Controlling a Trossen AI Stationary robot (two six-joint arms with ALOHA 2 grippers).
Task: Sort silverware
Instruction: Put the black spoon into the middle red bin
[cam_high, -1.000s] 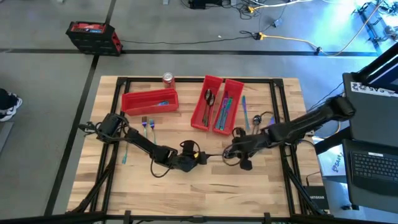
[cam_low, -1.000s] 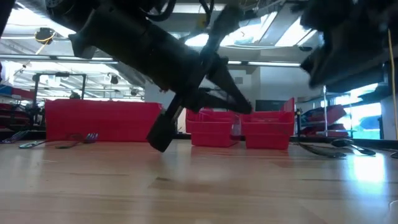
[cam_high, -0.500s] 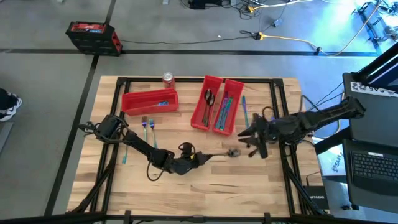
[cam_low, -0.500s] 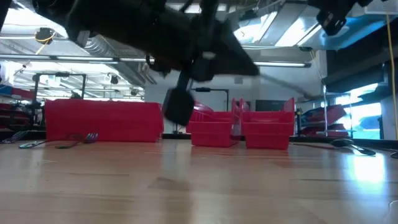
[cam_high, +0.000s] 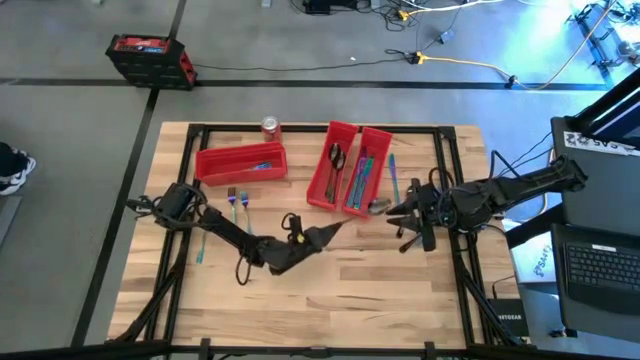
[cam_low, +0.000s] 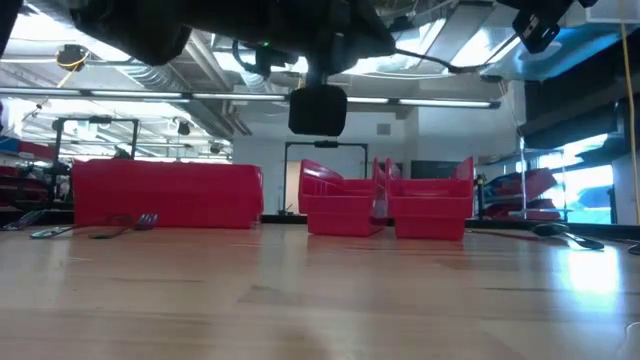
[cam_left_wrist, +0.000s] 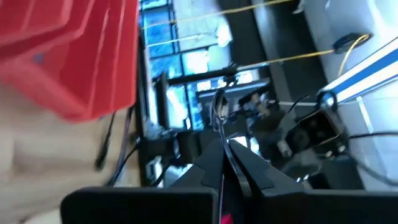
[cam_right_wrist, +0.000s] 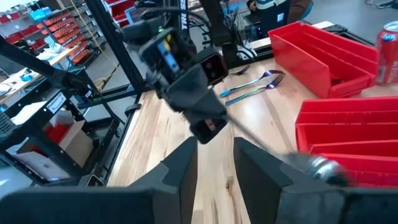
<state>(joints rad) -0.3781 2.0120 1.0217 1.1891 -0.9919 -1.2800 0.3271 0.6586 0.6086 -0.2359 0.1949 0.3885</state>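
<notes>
Left tool clamped shut on the handle of a spoon, bowl raised over the bench, just beside the right-hand red bin. Right tool partly open, empty, near the spoon's bowl. Two forks flat on the bench.

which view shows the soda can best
The high view: the soda can stands clear at the table's far edge, beside the left red bin. The right wrist view catches only part of it at the frame edge. Low and left wrist views don't show it.
</notes>
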